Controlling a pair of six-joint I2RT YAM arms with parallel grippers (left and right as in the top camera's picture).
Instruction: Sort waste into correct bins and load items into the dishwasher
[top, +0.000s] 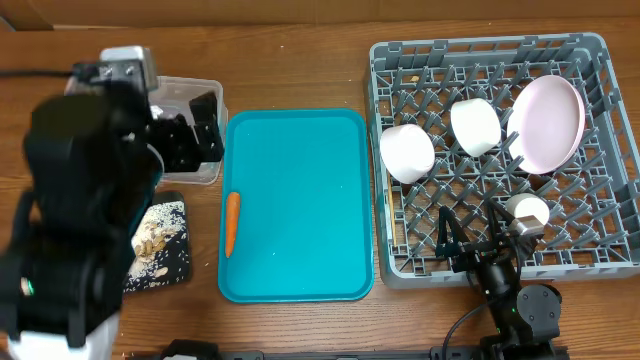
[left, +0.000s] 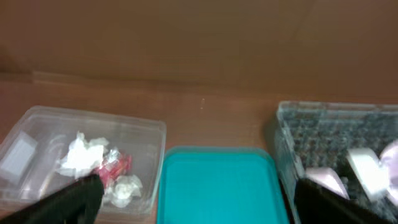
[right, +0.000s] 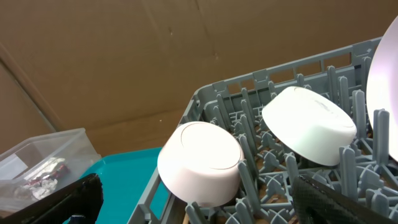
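Note:
The clear tub (top: 196, 92) holds crumpled white paper (left: 83, 153), a red wrapper (left: 117, 167) and foil (left: 127, 188). The black tray (top: 172, 262) carries tan crumbs (top: 155, 236). The grey dish rack (top: 492, 260) holds two white bowls (top: 407, 152) (top: 475, 126), a pink plate (top: 548, 122) and a small cup (top: 527, 212). My left gripper (top: 195, 135) is open and empty over the tub's right end; in the left wrist view (left: 199, 208) its fingers frame the teal tray. My right gripper (top: 470, 238) is open and empty at the rack's front edge, near a bowl (right: 200, 163).
A teal serving tray (top: 295, 150) lies between the tub and the rack, with an orange carrot piece (top: 231, 222) at its left side. My left arm covers the table's left side. Brown cardboard walls stand behind the table.

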